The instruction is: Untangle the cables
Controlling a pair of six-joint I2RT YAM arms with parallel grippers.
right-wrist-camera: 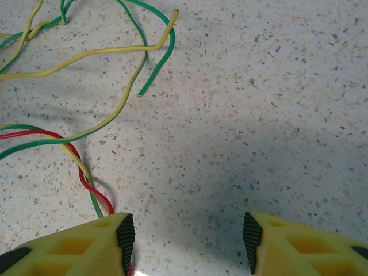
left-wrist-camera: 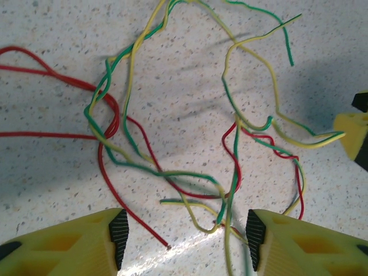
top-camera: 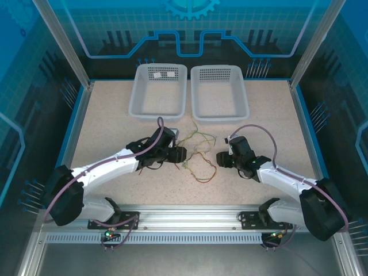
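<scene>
Top external, looking down: finding the cables (top-camera: pixel 196 156) lying as one loose red and yellow-green tangle on the table (top-camera: pixel 115 132), between the left gripper (top-camera: pixel 181 154) and the right gripper (top-camera: pixel 221 158), one yellow-green strand reaching up to the white baskets (top-camera: pixel 158 114). Judging by this, working on the first pulling-apart step, with no strand separated yet.

Left wrist: hovering low with jaws spread and pinching nothing, several crossed strands running through the gap.

Right wrist: jaws likewise spread and bare, one twisted red and yellow-green strand passing just beside one finger (right-wrist-camera: pixel 123 238).

Probably calling next for closing on a single strand near a free end, then drawing it out slowly sideways while steadying the rest, taking care not to be tightening the crossings.
</scene>
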